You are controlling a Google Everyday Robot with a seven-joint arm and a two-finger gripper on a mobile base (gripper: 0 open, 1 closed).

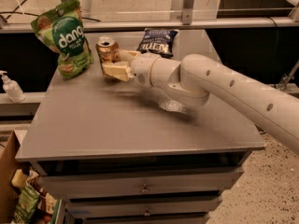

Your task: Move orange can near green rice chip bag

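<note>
One orange can [107,49] is clamped by the gripper [112,62] at the cabinet top's [117,129] far side. The green rice chip bag [65,36], just ahead, could be toppled if overshot.

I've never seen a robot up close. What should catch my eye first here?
The big white arm reaches in from the right over the grey table, its hand clasped on the orange can at the back left. Just left of the can stands the bright green rice chip bag; a dark blue chip bag lies behind the arm.
</note>
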